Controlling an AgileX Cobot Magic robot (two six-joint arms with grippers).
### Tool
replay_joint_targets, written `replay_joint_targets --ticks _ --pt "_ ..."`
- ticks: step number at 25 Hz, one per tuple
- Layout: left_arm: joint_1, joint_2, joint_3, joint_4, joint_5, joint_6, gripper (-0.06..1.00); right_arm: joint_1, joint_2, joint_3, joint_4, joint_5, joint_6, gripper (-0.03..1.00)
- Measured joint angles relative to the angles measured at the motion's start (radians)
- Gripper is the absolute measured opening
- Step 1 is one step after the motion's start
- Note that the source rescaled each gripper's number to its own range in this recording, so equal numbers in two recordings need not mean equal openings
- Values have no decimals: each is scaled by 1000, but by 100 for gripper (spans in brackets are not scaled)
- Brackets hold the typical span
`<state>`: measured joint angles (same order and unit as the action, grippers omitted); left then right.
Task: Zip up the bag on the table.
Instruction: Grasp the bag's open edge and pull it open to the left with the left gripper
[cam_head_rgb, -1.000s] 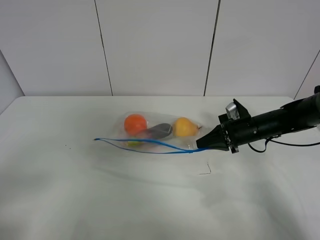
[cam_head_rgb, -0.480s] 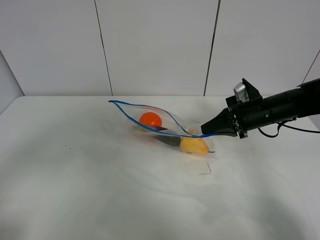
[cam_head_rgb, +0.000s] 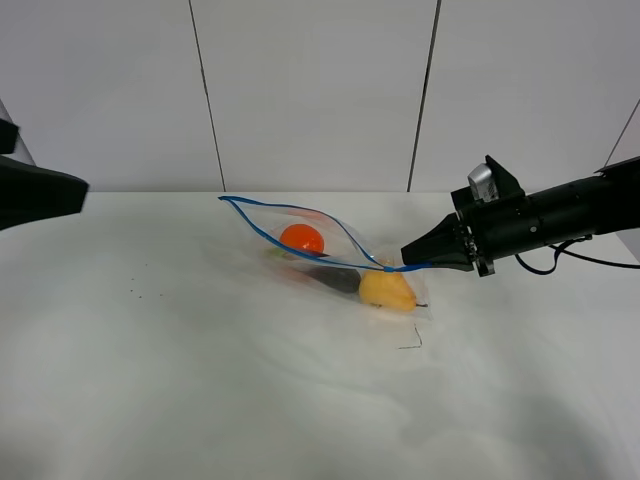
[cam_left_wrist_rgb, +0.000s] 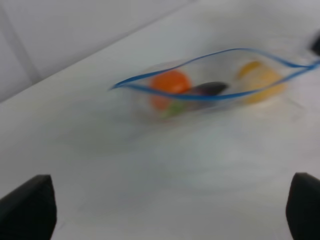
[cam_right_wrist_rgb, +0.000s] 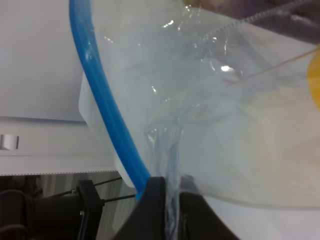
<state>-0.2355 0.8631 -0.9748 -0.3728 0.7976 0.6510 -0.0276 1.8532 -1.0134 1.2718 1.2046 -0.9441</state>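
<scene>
Since half a second ago, the left gripper (cam_left_wrist_rgb: 165, 207) has been brought into view at the left edge, while the bag (cam_head_rgb: 320, 250) has barely shifted. It is held up by its right corner, pinched tight in the right gripper (cam_head_rgb: 408, 262), with the toys (cam_head_rgb: 385, 290) weighing its lower part onto the table (cam_head_rgb: 200, 380). The left gripper is spread wide and holds nothing. The film is judged light, limp and slippery, so the free end of the zipper (cam_head_rgb: 262, 235) is best grasped. No writing can be read.
</scene>
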Motion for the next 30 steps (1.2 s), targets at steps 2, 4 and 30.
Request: replay_joint_targets --ticks 2,4,30 --pt "-123 63 -7 61 -22 -2 100 0 0 0 0 0 0 0" --pt "-262 117 -7 170 -58 -40 100 0 0 0 0 0 0 0" --pt "-935 992 -216 1711 -334 -1078 93 0 0 0 7 0 26 0"
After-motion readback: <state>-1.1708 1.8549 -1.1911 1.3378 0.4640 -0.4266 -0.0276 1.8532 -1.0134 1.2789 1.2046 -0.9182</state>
